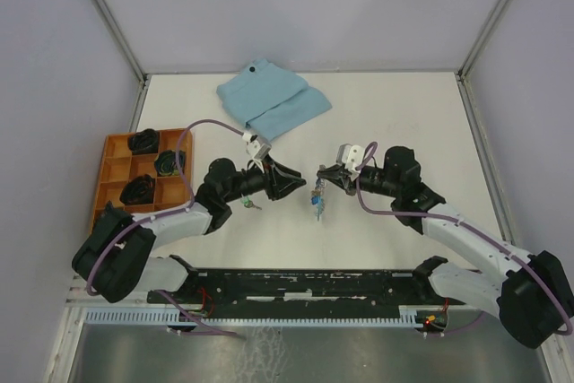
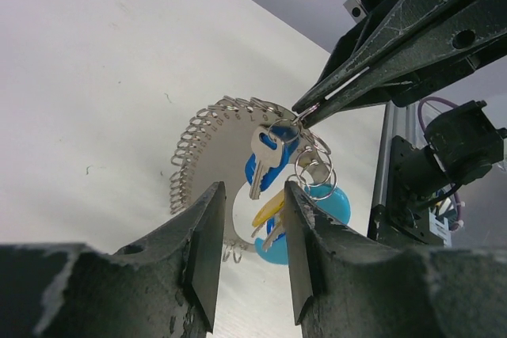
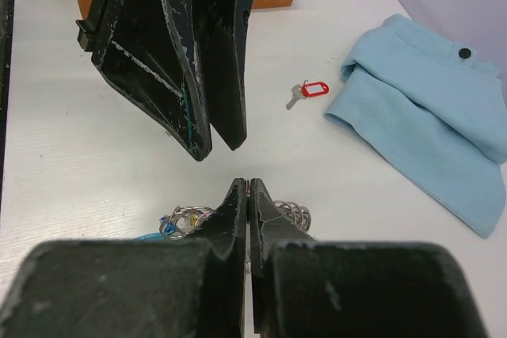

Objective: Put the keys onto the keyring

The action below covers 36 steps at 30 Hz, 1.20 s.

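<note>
Right hand (image 3: 249, 184) pinches the grey chain-link keyring (image 2: 206, 128) aloft, near side of the folded light-blue cloth (image 3: 428, 132), likely steadying it for threading, left hand (image 2: 252, 195) half-open and empty, red-tagged silver key (image 3: 305, 93) lying by that cloth.

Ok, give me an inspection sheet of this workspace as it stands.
Surface: white table, no spills seen.
Job's things: keyring hangs from the right gripper, blue-tagged key hanging with it; red-tagged key loose on the table; small green thing, probably the third key, also on the table.
Clutter: folded light-blue cloth; orange tray holding black items.
Grippers: right gripper shut on the keyring; left gripper open, facing it.
Cables: purple cables looping above the table.
Surroundings: plain grey walls.
</note>
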{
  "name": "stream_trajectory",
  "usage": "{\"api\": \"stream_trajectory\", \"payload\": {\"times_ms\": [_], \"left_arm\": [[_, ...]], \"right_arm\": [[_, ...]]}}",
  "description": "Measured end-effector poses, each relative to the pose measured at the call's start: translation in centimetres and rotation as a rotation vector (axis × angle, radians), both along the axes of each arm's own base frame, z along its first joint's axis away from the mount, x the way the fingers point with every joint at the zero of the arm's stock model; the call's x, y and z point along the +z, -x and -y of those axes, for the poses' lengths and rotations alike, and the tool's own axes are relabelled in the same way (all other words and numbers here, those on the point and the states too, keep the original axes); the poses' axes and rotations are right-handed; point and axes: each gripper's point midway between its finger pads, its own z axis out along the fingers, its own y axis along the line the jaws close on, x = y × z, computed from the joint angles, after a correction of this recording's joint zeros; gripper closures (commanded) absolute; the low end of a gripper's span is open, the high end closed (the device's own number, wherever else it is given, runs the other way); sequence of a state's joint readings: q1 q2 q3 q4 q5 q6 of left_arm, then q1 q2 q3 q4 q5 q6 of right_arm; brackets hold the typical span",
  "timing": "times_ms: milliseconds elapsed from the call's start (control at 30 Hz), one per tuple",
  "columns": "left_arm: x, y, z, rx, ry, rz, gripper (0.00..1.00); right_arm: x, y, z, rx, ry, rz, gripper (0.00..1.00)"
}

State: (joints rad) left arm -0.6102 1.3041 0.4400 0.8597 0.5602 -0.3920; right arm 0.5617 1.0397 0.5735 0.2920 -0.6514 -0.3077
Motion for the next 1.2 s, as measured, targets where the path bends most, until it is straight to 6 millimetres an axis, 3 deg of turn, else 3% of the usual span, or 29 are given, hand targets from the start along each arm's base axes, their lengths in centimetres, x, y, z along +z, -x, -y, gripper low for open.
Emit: {"api": "stream_trajectory", "payload": {"times_ms": [500,800,967,1200], "left_arm": [[0.4,-0.2,2.4,-0.143,0.025,0.041,0.55],[-0.5,0.2,3.6,-0.204,0.013,0.022,0.55],[-1.9,0.6,4.0,-0.228,-0.005,-0.01,0.62],[-1.9,0.6,4.0,-0.228,-0.005,-0.009,0.74]], "right_arm": [[0.0,0.4,-0.6,0.043,-0.022,-0.019,0.99],[0.1,0.7,-1.0,0.068,-0.037,-0.034,0.99],[0.4,0.7,-1.1,0.067,-0.048,-0.03,0.99],[0.4,0.6,-1.0,0.064,-0.049,-0.031,0.99]]}}
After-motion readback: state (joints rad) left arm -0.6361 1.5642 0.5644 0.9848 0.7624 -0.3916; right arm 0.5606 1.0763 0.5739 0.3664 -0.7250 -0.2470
